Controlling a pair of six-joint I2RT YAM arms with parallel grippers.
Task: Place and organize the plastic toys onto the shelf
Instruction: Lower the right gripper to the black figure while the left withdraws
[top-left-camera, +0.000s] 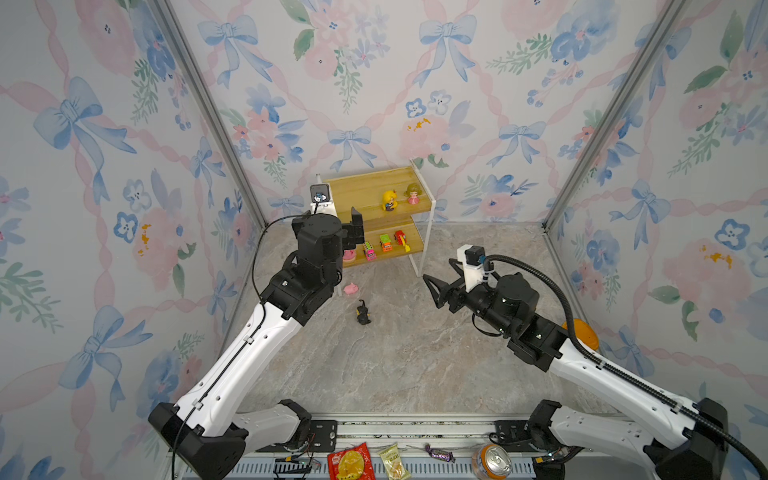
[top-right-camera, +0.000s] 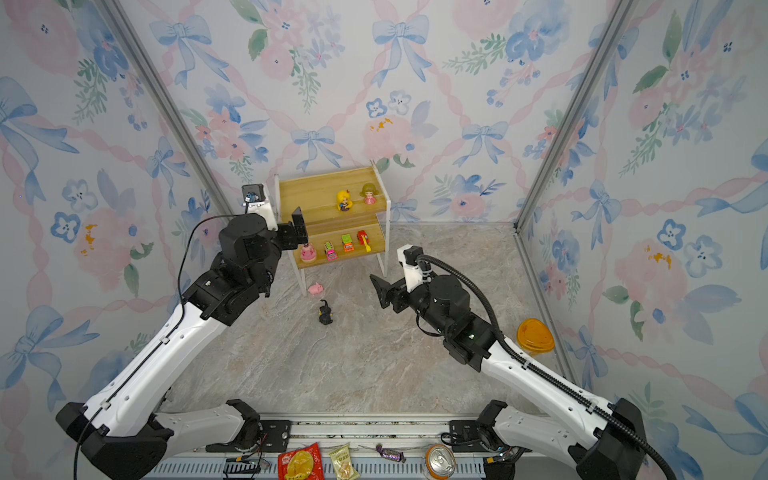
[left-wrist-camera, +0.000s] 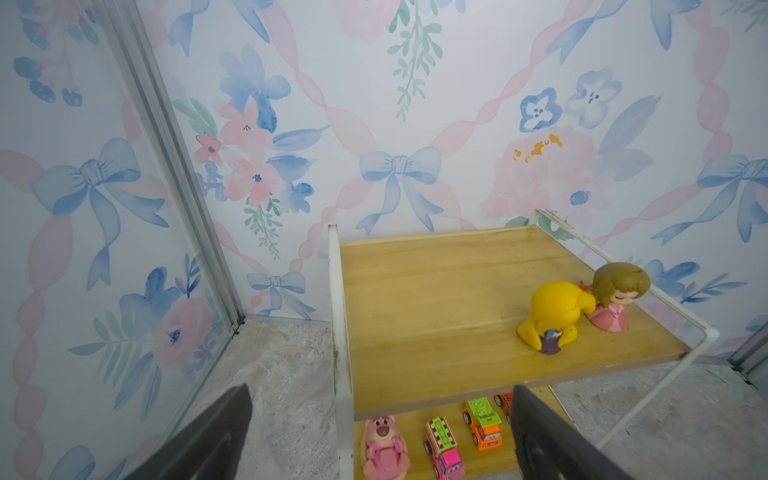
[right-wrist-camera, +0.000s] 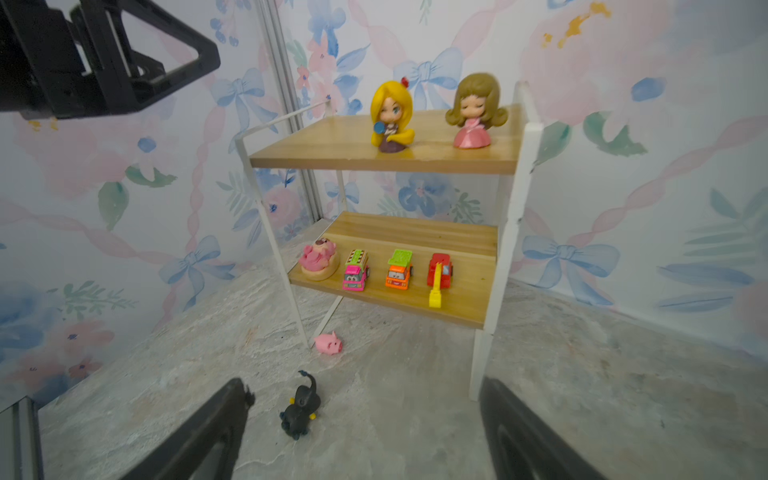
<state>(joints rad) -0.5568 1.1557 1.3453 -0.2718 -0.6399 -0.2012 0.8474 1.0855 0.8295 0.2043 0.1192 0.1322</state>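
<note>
While the left gripper (left-wrist-camera: 382, 392) hangs spread wide and empty at the shelf's (top-left-camera: 357, 191) nine o'clock edge, the lower board carries the round pink figure (top-right-camera: 308, 252), pink car (top-left-camera: 369, 250), green-orange car (top-left-camera: 386, 242) and red car (top-left-camera: 400, 239). The yellow-haired figure (top-left-camera: 389, 200) and pink-dress doll (top-left-camera: 412, 194) stand above. At seven o'clock — down on the tabletop (top-left-camera: 407, 365) — lie the pink pig (top-left-camera: 351, 288) and black-yellow figure (top-left-camera: 363, 313). The right gripper (right-wrist-camera: 363, 384), at four o'clock, gapes empty.

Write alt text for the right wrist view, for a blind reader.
A two-tier shelf holds a yellow-haired figure and pink-dress doll on top and a round pink figure and three cars below. A pink pig and black-yellow figure are on the floor before the open right tool.
</note>
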